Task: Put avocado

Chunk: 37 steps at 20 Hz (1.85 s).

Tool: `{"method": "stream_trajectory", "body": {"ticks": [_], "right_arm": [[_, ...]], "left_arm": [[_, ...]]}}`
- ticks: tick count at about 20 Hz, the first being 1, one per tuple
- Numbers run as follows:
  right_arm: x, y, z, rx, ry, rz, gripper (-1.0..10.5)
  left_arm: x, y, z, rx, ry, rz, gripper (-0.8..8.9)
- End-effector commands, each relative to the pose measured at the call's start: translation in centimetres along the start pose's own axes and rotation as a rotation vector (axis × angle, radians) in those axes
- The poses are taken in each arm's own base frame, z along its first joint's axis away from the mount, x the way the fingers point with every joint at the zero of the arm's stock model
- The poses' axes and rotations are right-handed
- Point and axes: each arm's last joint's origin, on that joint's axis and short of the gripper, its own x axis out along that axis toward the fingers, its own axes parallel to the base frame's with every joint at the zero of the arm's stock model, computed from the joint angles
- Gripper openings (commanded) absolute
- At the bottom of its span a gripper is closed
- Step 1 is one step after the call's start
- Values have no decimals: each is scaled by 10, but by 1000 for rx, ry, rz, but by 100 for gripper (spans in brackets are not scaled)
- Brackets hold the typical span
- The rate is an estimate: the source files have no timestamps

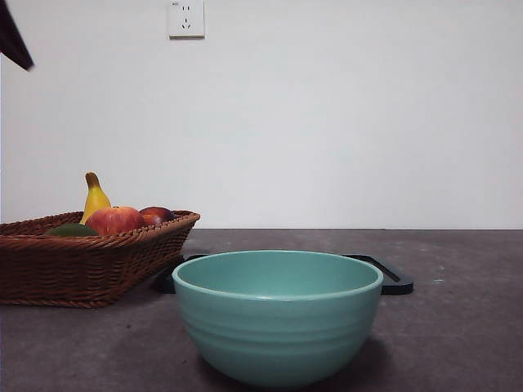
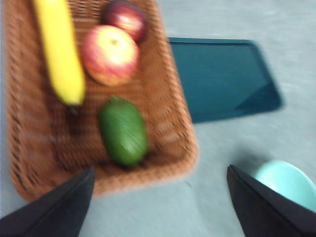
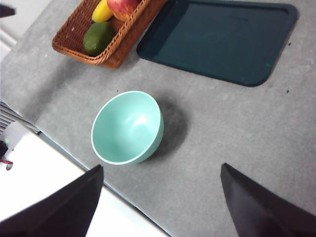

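Note:
The dark green avocado [image 2: 123, 131] lies in a brown wicker basket [image 2: 170, 94] beside a yellow banana [image 2: 59, 49] and a red apple [image 2: 109, 54]. In the front view only its top [image 1: 72, 230] shows over the basket rim [image 1: 90, 245], at the left. It also shows in the right wrist view [image 3: 98, 37]. My left gripper [image 2: 160, 202] is open and empty, high above the basket's near end, with the avocado just ahead of its jaws. My right gripper [image 3: 160, 197] is open and empty, high above the table near the bowl. A black arm tip [image 1: 15, 41] shows at the top left corner.
A teal bowl [image 1: 278, 314] stands empty at the front middle of the grey table [image 1: 458, 343]; it also shows in both wrist views [image 3: 127, 127] [image 2: 289, 182]. A dark flat tray [image 3: 222, 39] lies behind it, right of the basket. A dark red fruit [image 2: 126, 17] lies in the basket too.

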Motion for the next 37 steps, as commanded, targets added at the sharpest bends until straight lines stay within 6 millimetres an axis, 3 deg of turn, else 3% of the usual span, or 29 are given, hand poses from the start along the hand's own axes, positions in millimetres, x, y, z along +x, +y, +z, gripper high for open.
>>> {"method": "stream_trajectory", "body": {"ticks": [1, 6, 12, 18, 24, 26, 29, 33, 37], "right_arm": [[-2, 2, 4, -17, -14, 4, 381], [-2, 2, 4, -15, -11, 4, 381], [-2, 2, 4, -14, -11, 4, 381], [-2, 2, 4, -14, -11, 4, 381], [-2, 2, 4, -14, -11, 4, 381], [-2, 2, 4, -15, -11, 4, 381], [-2, 2, 4, -15, -11, 4, 381], [-2, 2, 4, -15, -11, 4, 381], [-2, 2, 4, -15, -11, 4, 381]], "left_arm": [[13, -2, 23, 42, 22, 34, 432], [62, -9, 50, 87, 140, 104, 426], [122, -10, 43, 132, 271, 186, 426], [161, -3, 35, 145, 330, 240, 426], [179, 2, 27, 142, 390, 256, 421], [183, 3, 25, 140, 407, 259, 364], [183, 4, 23, 138, 422, 262, 356], [183, 3, 23, 137, 427, 262, 239], [177, -1, 25, 134, 403, 254, 238]]}}
